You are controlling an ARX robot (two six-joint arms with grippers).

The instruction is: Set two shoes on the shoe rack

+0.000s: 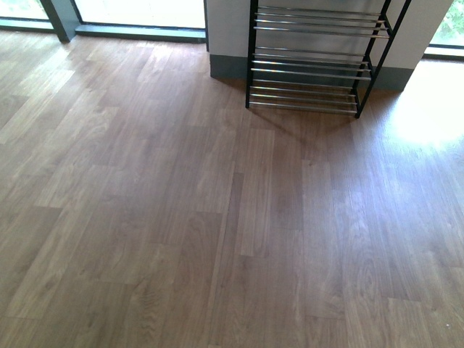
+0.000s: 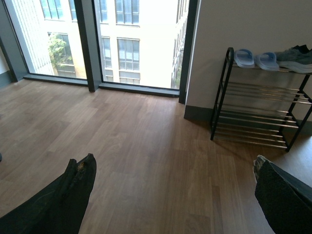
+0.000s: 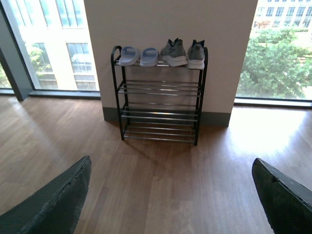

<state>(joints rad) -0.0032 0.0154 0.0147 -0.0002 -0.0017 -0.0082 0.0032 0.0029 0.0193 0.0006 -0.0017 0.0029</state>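
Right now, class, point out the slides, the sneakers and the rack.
slides (image 3: 139,56): right wrist view, on the inner edge of one slide's strap.
sneakers (image 3: 174,51): right wrist view, on one sneaker's grey upper.
rack (image 3: 158,115): right wrist view, on a lower shelf's rods.

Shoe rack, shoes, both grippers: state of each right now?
Shoe rack: upright against the wall, lower shelves bare.
Blue slides: side by side on the top shelf.
Grey sneakers: on the top shelf beside the slides.
Left gripper: open, holding nothing.
Right gripper: open, holding nothing.
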